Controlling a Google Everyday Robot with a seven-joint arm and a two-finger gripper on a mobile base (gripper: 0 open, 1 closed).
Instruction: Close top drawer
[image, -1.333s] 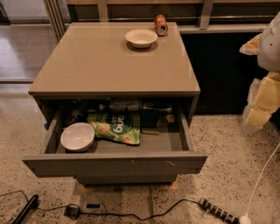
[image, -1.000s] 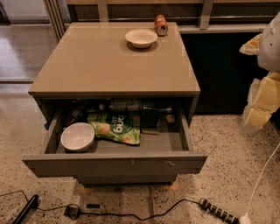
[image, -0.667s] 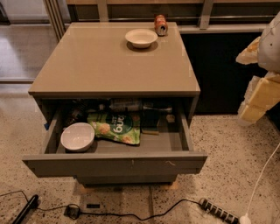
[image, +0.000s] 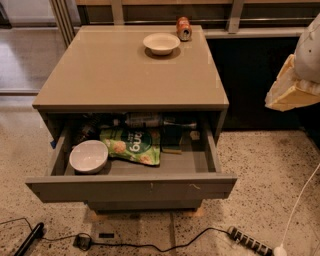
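Observation:
The top drawer (image: 130, 189) of the grey cabinet (image: 125, 75) stands pulled far out, its flat front facing me with small pale scratches. Inside lie a white bowl (image: 88, 156) at the left, a green snack bag (image: 132, 145) in the middle, and bottles and a dark packet at the back. My gripper (image: 292, 87) shows as a white and tan shape at the right edge of the view, beside the cabinet's right side and well apart from the drawer front.
A white bowl (image: 161, 43) and a red can (image: 183, 28) stand at the back of the cabinet top. A power strip (image: 250, 241) and black cables lie on the speckled floor in front. A white cable (image: 300, 200) runs down at the right.
The arm at the right edge has barely moved, but its gripper is closing. The drawer and its contents have not moved.

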